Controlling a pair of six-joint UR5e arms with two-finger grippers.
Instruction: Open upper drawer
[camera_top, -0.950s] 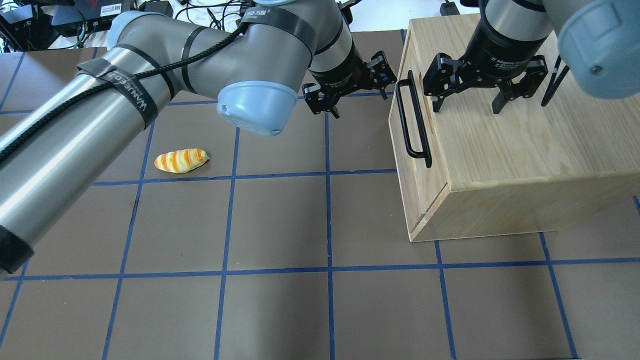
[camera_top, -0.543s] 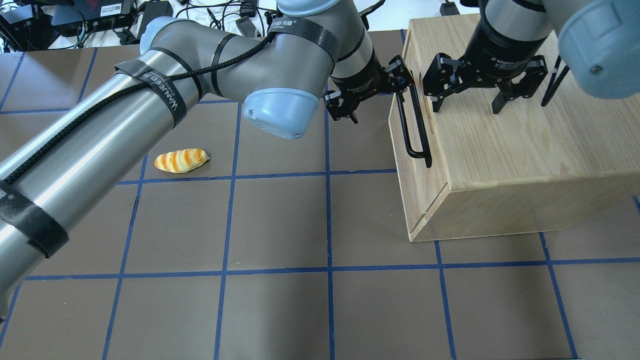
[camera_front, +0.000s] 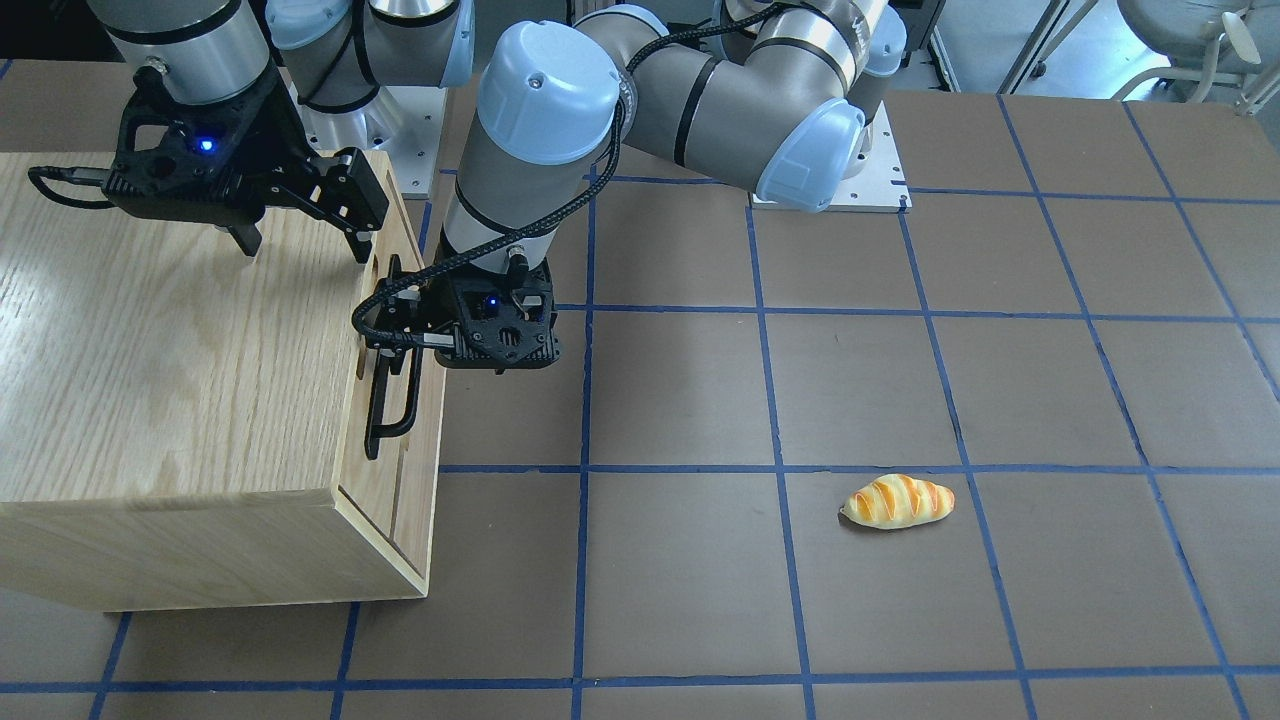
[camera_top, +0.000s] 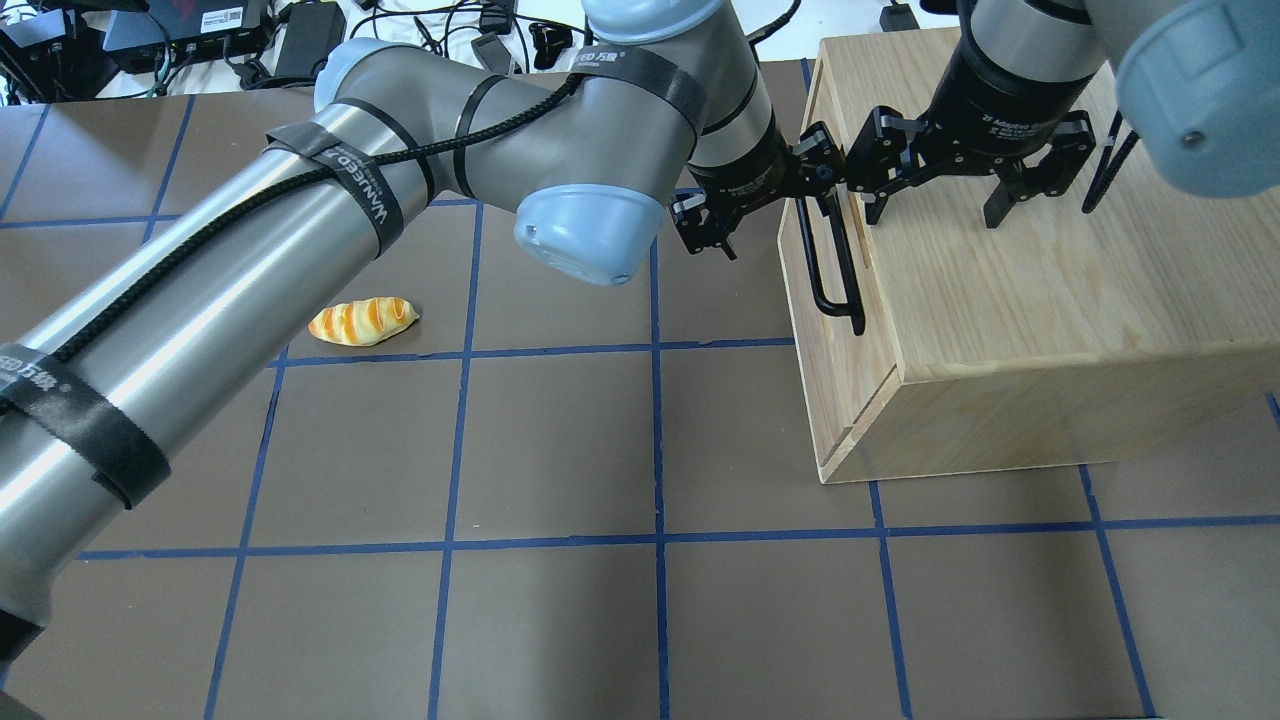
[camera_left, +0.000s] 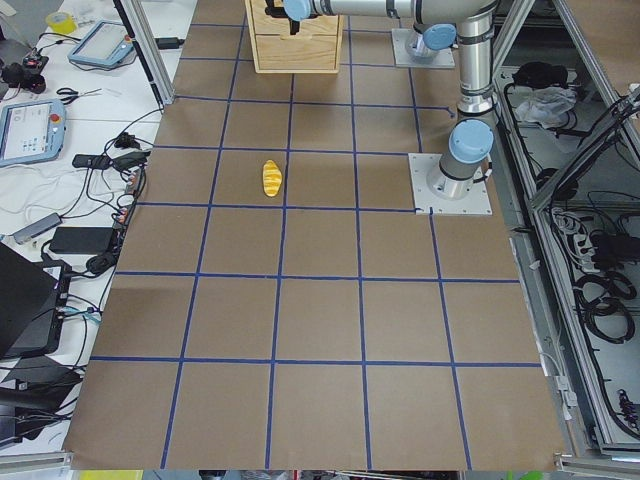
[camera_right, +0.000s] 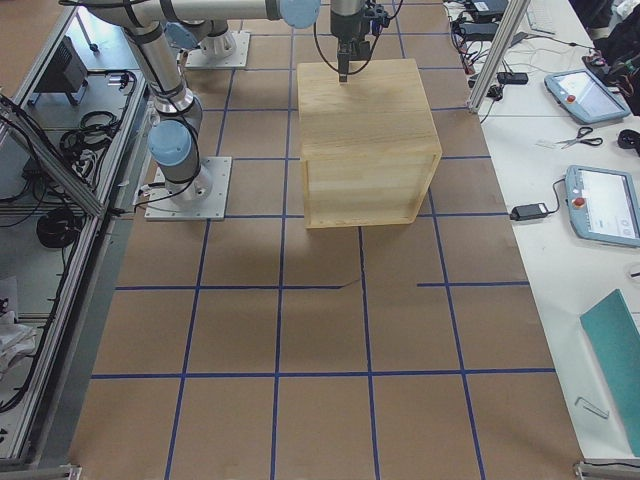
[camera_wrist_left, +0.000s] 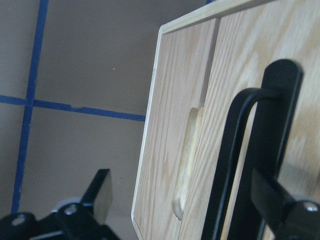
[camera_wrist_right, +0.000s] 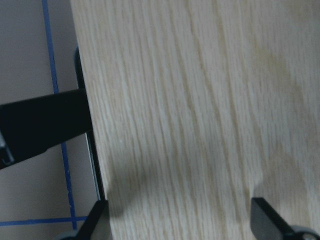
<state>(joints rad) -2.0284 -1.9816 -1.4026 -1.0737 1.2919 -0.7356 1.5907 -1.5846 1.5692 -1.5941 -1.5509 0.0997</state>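
Note:
The oak cabinet (camera_top: 1040, 280) stands at the right of the overhead view. Its upper drawer (camera_top: 878, 352) sits flush, and the drawer's black bar handle (camera_top: 832, 260) faces the table's middle. My left gripper (camera_top: 775, 215) is open at the handle's far end. In the left wrist view the handle (camera_wrist_left: 235, 165) stands between its two fingers (camera_wrist_left: 100, 195), beside the slot (camera_wrist_left: 187, 165). My right gripper (camera_top: 935, 215) is open and empty over the cabinet's top, near the front edge. Both grippers also show in the front-facing view, left gripper (camera_front: 395, 325) and right gripper (camera_front: 305, 248).
A toy bread loaf (camera_top: 362, 321) lies on the brown mat with blue grid lines (camera_top: 560, 450), well to the left of the cabinet. Cables and devices (camera_top: 200, 30) lie beyond the mat's far edge. My left arm (camera_top: 300, 250) spans the left half of the overhead view.
My left arm has swung right, carrying its open gripper from beside the cabinet up to the handle's far end. The right gripper, drawer and bread have not moved.

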